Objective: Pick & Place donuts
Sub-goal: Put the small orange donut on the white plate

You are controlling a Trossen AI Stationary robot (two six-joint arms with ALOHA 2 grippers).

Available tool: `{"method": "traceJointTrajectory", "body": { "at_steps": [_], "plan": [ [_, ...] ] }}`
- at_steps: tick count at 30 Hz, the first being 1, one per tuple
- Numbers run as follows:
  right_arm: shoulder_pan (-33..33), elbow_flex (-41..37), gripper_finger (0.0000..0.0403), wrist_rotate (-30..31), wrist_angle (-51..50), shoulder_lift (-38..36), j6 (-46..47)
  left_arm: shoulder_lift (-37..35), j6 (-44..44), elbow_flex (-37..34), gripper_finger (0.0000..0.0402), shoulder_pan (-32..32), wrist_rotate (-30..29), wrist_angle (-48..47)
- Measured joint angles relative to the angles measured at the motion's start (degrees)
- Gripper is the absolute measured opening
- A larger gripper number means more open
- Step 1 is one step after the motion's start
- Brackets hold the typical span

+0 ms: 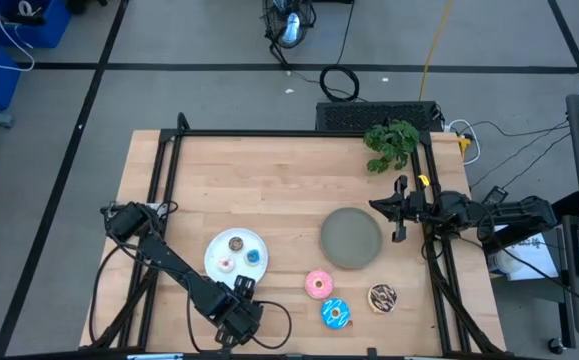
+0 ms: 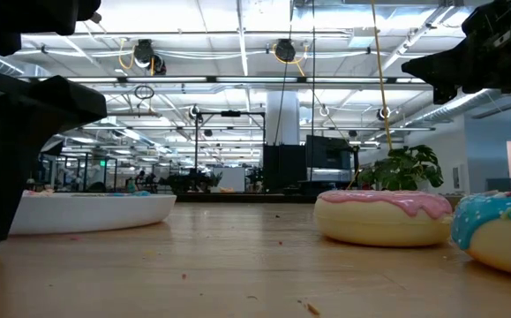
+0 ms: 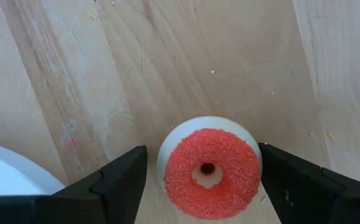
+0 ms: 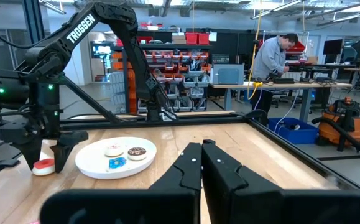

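The tiny red donut [image 3: 207,171] lies flat on the bare wood beside the white plate [image 3: 5,171]. My left gripper [image 3: 203,148] hangs over it near the table's near edge [image 1: 237,308], open, one finger on each side; the right wrist view shows this from afar [image 4: 44,166]. Tiny white [image 4: 113,149], brown [image 4: 136,151] and blue [image 4: 117,163] donuts sit on the white plate [image 1: 236,255]. The pink [image 1: 319,284], blue sprinkled [image 1: 335,313] and brown drizzled [image 1: 382,297] donuts lie on the table. My right gripper [image 4: 201,146] waits shut by the right rail [image 1: 381,205].
The round grey plate [image 1: 351,237] sits right of centre, just left of my right gripper. A green plant [image 1: 391,143] stands at the far right corner. Black frame rails [image 1: 169,190] run along the table's left, far and right sides. Bare wood spans the far half.
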Motion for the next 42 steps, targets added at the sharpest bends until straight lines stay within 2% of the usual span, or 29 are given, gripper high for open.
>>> {"method": "traceJointTrajectory", "body": {
  "at_steps": [7, 16, 20, 28, 35, 42],
  "plan": [
    [0.0, 0.0, 0.0, 0.0, 0.0, 0.0, -0.1, 0.0, 2.6, 0.0, 0.0288, 0.0, 1.0, 1.1],
    [0.0, 0.0, 0.0, 0.0, 0.0, 0.0, -0.1, 0.1, 2.4, 0.3, 0.0179, 0.7, 1.5, 1.1],
    [0.0, 0.0, 0.0, 0.0, 0.0, 0.0, 0.0, -0.3, 1.9, 0.3, 0.0156, 0.6, 1.9, 0.8],
    [0.0, 0.0, 0.0, 0.0, 0.0, 0.0, 0.0, -8.5, -1.8, 3.6, 0.0173, 1.3, 3.2, -3.7],
    [0.0, 0.0, 0.0, 0.0, 0.0, 0.0, 0.5, -19.3, -5.3, 7.7, 0.0184, 2.3, -2.9, -15.9],
    [0.0, 0.0, 0.0, 0.1, 0.0, 0.0, 0.0, -27.8, -9.5, 8.1, 0.0184, 4.1, -6.7, -21.0]
  ]
}}
